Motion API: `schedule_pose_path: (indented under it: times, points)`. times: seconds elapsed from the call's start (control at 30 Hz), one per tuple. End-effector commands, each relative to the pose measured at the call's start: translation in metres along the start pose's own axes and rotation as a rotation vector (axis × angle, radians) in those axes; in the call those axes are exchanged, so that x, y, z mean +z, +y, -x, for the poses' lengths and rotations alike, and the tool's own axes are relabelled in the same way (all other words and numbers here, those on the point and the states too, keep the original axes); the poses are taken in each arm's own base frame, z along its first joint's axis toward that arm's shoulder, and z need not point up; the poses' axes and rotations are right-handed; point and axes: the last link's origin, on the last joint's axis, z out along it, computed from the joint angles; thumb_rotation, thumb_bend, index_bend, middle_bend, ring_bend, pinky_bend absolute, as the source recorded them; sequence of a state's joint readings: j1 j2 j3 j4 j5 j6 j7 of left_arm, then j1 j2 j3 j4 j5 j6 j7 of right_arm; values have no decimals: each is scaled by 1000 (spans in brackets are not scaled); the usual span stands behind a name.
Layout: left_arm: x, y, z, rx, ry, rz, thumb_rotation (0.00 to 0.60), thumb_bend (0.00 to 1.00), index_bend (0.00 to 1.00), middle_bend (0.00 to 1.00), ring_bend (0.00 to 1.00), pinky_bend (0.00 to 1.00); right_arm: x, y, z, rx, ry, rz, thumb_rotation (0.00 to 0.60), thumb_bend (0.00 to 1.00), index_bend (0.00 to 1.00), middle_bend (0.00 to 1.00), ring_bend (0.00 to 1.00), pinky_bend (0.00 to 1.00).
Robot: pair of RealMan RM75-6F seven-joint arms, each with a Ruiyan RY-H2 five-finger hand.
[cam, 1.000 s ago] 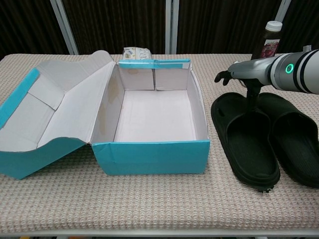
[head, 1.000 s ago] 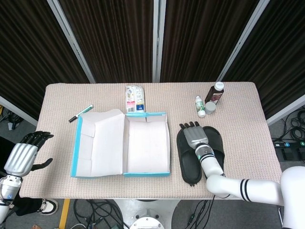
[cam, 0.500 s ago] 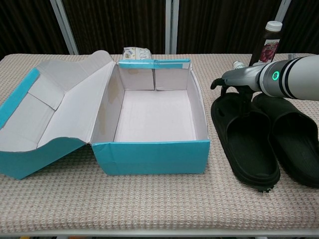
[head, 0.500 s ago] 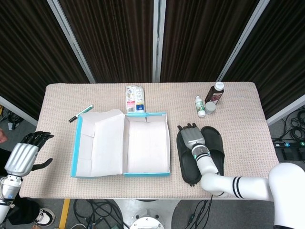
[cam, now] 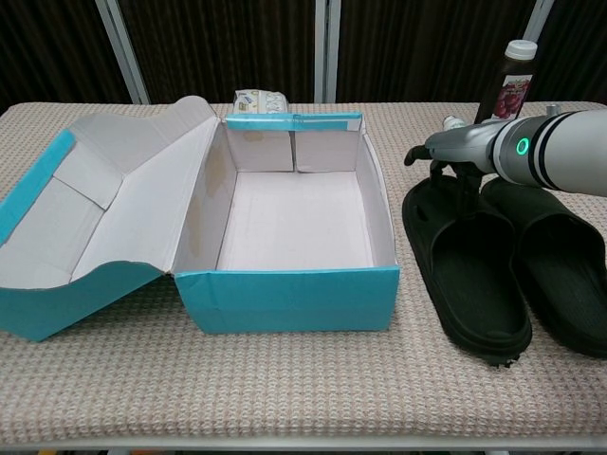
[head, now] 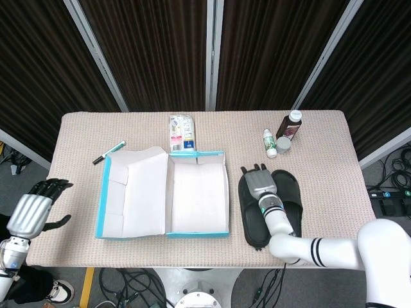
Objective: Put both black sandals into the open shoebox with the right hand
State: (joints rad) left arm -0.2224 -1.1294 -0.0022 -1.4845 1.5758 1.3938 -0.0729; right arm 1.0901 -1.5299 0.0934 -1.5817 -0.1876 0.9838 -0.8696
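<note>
Two black sandals lie flat, side by side, right of the open shoebox. One sandal is close to the box wall, the other sandal is further right. My right hand is down on the strap end of the sandal nearer the box, fingers closing around it, with nothing lifted. My left hand hangs off the table's left edge with its fingers apart and nothing in it. The box holds nothing.
The box lid lies folded out to the left. A dark bottle stands and a small white bottle lies on its side behind the sandals. A packet lies behind the box, a marker at the far left.
My right hand has sunk a little onto the strap of the nearer sandal. Sandals, box and left hand have stayed put.
</note>
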Motion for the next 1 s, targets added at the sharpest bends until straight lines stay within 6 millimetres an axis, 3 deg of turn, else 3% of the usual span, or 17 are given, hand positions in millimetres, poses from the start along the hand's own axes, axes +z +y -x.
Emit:
schedule_pose_path:
  times: [0.03,0.27,0.4,0.53,0.73,1.0]
  points:
    - [0,0,0,0,2,1,600,191,207,193,142,202,-1,3,1,0,14,7,600,70,0,377,46,0]
    - [0,2,0,-2,-4,4,600,192,207,193,142,202,-6,12,-4,15,60,17,600,97,0,425,100,16]
    - [1,4,1,-3,-10,7,600,192,207,193,142,202,-11,19,-9,38,101,13,600,118,32,462,188,246]
    - [2,5,3,-4,-17,11,600,191,207,193,142,203,-18,29,-16,59,159,3,600,141,219,470,267,387]
    - [4,9,3,2,-15,20,600,191,207,194,142,202,-30,42,-29,115,231,-22,600,159,379,479,297,429]
    - [6,16,1,12,-12,35,600,191,207,193,142,202,-57,57,-56,177,343,-68,600,162,431,486,314,446]
